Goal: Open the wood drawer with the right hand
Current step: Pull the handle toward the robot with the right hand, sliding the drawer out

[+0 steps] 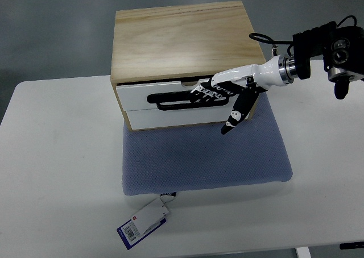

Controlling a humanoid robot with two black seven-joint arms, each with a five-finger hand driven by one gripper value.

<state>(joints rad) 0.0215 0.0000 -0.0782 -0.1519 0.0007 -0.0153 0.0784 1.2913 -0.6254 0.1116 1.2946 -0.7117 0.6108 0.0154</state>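
A light wood drawer box (182, 39) stands on a blue-grey mat (205, 158) on the white table. Its white upper drawer front (136, 94) has a long black handle slot (170, 102); a second white front (170, 119) lies below it. My right hand (215, 107) comes in from the right edge. Its fingers (207, 92) are hooked into the right end of the handle slot, and the thumb (234, 119) points down in front of the lower drawer. The upper drawer looks closed or barely out.
A white and blue price tag (145, 221) lies on the table (57, 173) in front of the mat's left corner. The black forearm and wrist housing (330, 48) hang over the table's back right. Grey floor lies beyond the table.
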